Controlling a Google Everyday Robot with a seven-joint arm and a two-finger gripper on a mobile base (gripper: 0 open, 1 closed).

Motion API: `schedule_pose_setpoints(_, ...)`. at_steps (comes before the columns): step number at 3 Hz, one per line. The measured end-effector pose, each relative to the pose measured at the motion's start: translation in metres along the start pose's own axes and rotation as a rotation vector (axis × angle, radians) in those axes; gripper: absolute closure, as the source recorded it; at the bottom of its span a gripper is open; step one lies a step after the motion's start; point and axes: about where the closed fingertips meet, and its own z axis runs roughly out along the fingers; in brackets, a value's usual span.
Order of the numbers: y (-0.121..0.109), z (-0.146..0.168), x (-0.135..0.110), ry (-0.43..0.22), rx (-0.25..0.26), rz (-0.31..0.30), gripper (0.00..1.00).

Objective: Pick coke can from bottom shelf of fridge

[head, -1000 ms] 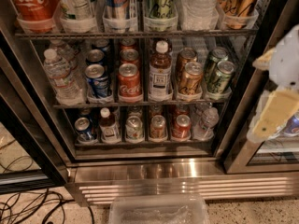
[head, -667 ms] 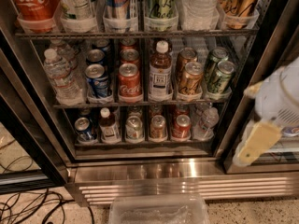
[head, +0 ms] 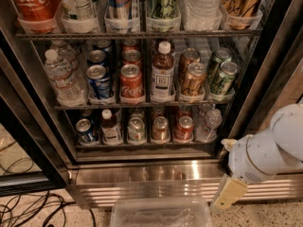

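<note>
The fridge (head: 142, 171) stands open in front of me. On its bottom shelf (head: 142, 144) a red coke can (head: 183, 128) with a silver top stands in the fifth lane from the left. A clear water bottle (head: 209, 123) stands to its right and another can (head: 160, 128) to its left. My gripper (head: 228, 193) hangs at the lower right, in front of the steel base grille. It is below and to the right of the coke can and outside the fridge, holding nothing that I can see.
The bottom shelf also holds a blue can (head: 85, 129), a small bottle (head: 110, 126) and a silver can (head: 136, 129). The middle shelf holds more cans and bottles. A clear plastic bin (head: 161, 213) sits on the floor below. Cables (head: 28, 207) lie at lower left.
My arm has swung down and left, from mid-height at the right edge to low in front of the base grille. The cans have not moved.
</note>
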Motion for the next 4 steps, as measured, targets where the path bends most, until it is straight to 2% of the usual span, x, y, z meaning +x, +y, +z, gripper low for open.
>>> schedule_pose_setpoints(1, 0.0, 0.0, 0.0, 0.0, 0.0, 0.0, 0.0)
schedule_pose_setpoints(2, 0.0, 0.013, 0.008, -0.041, 0.038, 0.033, 0.0)
schedule_pose_setpoints(3, 0.009, 0.059, 0.026, -0.079, 0.067, 0.07, 0.0)
schedule_pose_setpoints(4, -0.001, 0.095, 0.032, -0.146, 0.133, 0.097, 0.0)
